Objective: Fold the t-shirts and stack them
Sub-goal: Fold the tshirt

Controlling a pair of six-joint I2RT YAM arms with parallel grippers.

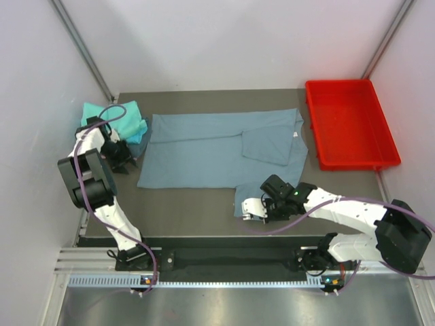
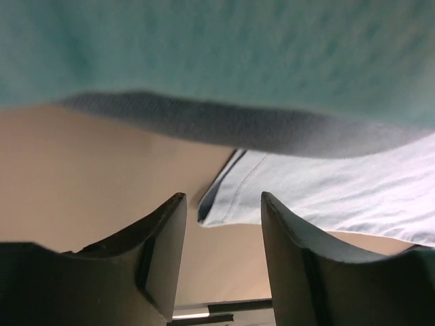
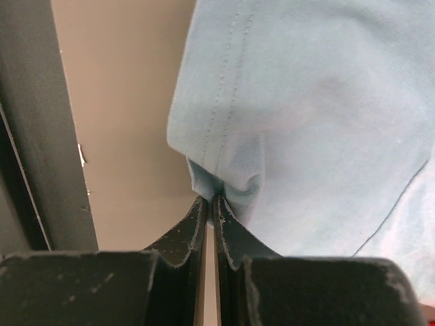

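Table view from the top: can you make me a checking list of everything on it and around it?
Surface: dark table, flat.
Job's things: grey-blue t-shirt spread out, part folded; teal t-shirts piled far left.
Clutter: red tray far right.
End effectors: left end effector open beside the teal pile; right end effector shut on the grey-blue t-shirt's near edge.
Cables: purple cables along both arms.
Surroundings: white walls on three sides.

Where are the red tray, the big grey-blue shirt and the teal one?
red tray (image 1: pixel 350 125): top view, its bare floor.
grey-blue t-shirt (image 1: pixel 197 153): top view, middle of its spread body.
teal t-shirt (image 1: pixel 134 121): top view, right part of its bunched cloth.
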